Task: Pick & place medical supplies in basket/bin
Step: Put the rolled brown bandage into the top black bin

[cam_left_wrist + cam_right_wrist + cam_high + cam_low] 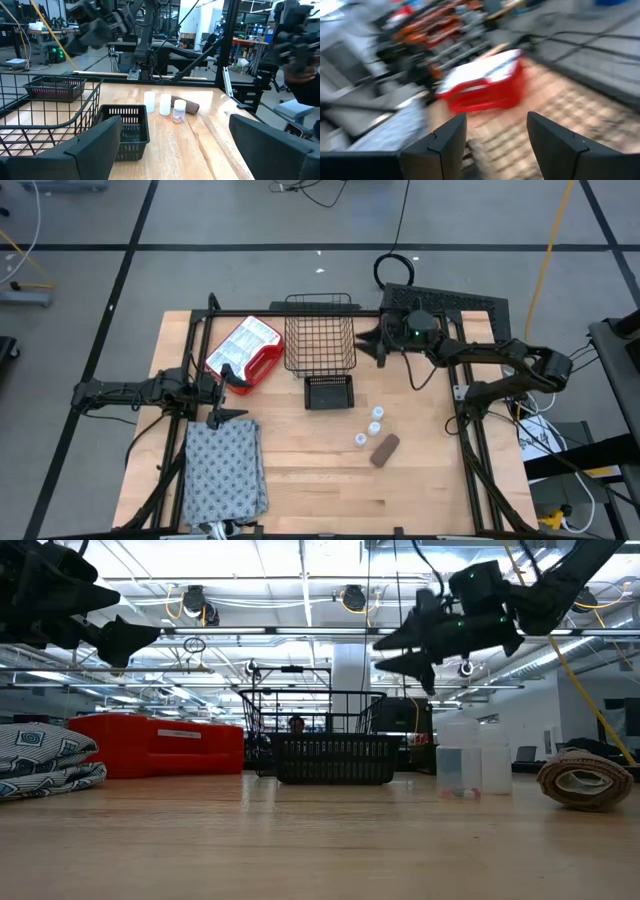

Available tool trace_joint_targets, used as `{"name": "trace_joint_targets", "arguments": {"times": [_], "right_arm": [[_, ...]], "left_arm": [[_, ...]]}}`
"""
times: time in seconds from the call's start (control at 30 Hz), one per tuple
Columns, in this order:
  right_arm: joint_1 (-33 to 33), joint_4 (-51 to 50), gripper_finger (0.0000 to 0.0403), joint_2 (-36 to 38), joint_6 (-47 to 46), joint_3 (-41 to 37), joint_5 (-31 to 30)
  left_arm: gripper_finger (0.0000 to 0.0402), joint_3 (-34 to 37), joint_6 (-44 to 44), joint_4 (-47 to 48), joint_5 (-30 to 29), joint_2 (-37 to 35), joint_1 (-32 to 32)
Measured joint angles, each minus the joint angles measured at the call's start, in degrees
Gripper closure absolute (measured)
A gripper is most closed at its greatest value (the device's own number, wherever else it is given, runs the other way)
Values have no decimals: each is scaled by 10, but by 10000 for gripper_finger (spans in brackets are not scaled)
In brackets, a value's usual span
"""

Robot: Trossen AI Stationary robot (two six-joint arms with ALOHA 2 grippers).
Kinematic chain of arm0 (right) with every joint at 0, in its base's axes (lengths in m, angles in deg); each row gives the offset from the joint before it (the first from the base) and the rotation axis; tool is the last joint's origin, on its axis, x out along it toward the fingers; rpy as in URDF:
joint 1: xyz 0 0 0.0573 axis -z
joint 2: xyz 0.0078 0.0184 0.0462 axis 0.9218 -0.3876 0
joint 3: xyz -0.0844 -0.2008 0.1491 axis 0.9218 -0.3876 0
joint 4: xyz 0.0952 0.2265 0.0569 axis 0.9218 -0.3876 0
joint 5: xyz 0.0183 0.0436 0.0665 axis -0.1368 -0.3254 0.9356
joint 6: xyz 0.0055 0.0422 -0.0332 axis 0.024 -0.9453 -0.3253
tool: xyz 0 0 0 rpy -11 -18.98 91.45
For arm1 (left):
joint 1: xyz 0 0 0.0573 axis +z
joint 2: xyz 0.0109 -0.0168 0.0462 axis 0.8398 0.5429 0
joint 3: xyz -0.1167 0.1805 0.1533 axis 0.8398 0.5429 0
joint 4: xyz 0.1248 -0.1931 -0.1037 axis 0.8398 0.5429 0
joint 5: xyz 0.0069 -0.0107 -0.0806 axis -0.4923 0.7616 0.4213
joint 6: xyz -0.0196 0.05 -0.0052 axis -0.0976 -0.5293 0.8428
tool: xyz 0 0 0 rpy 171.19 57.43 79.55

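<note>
Three white vials [372, 426] [165, 104] stand on the table, with a brown roll-like block [385, 449] [585, 780] next to them. The folded grey patterned cloth [225, 470] [45, 765] lies at the near left. The wire-mesh basket [320, 340] [310, 725] stands at the far middle. A bit of pink shows in the far black bin. My left gripper [228, 398] [175, 145] hovers open above the table just beyond the cloth's far edge. My right gripper [370, 345] [400, 645] hangs open in the air just right of the basket.
A small black slotted bin [329, 392] [125, 130] sits just in front of the basket. A red box with a white top [243, 355] [485, 87] lies left of the basket. Bare wood [320, 480] spreads between the cloth and the vials.
</note>
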Motion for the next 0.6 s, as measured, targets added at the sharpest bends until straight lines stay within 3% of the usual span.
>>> {"name": "trace_joint_targets", "arguments": {"times": [0.13,0.6], "right_arm": [[-46,1,206,12,5,0,33],[-192,6,206,13,9,0,34]], "left_arm": [[27,0,0,0,0,0,0],[27,0,0,0,0,0,0]]}}
